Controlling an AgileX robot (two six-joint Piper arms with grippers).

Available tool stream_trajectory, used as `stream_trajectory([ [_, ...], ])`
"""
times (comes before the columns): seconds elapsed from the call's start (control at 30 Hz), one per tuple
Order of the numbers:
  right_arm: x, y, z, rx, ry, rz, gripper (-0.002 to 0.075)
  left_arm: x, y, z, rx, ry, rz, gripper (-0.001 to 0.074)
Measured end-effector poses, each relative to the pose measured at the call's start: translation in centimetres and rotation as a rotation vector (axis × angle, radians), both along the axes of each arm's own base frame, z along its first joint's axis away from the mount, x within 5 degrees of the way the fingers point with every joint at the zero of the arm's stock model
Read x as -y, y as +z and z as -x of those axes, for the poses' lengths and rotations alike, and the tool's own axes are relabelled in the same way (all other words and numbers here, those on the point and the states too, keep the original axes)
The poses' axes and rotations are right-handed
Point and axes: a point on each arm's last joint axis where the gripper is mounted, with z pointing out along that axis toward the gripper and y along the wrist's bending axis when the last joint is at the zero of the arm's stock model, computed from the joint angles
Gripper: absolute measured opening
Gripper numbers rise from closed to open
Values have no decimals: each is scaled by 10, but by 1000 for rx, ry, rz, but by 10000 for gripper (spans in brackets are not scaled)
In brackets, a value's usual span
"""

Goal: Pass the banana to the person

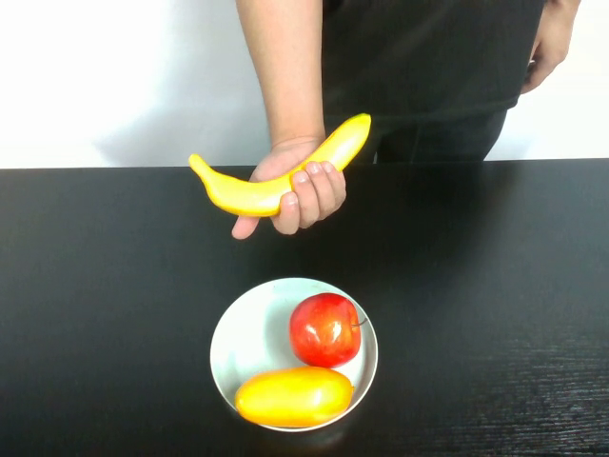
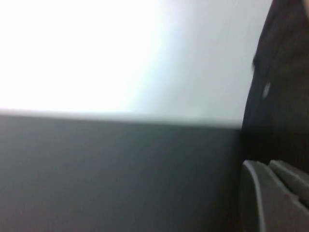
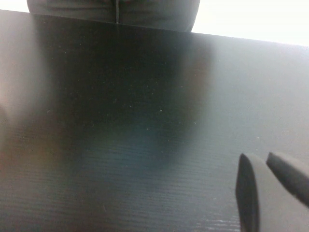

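The banana (image 1: 282,173) is long, curved and yellow. It lies in the person's hand (image 1: 303,190), held above the far side of the black table (image 1: 476,286). The person (image 1: 419,67) stands behind the table in a black shirt. Neither arm shows in the high view. My left gripper (image 2: 263,164) shows only in the left wrist view, shut and empty, high over the table, with the person's dark clothes beyond it. My right gripper (image 3: 258,157) shows only in the right wrist view, shut and empty, over bare table.
A white bowl (image 1: 238,333) stands at the near middle of the table. It holds a red apple (image 1: 324,329) and a plump oval yellow-orange fruit (image 1: 293,396). The person's other hand (image 1: 547,48) hangs at the far right.
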Motion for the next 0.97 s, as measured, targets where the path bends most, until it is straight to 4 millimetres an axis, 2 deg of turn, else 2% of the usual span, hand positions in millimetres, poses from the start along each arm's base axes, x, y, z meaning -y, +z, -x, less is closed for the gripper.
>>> stream_trajectory([
  [0.1, 0, 0, 0, 0, 0, 0, -7, -1, -13, 2, -150, 5, -10, -3],
  [0.17, 0, 0, 0, 0, 0, 0, -7, -1, -15, 3, -170, 6, -10, -3],
  [0.87, 0, 0, 0, 0, 0, 2, -8, -1, -15, 3, -175, 7, -6, -3],
  [0.9, 1, 4, 0, 66, -9, 7, -7, -1, -15, 3, -175, 7, -6, -3],
  [0.97, 1, 4, 0, 66, -9, 7, -7, -1, -15, 3, -175, 7, -6, -3],
])
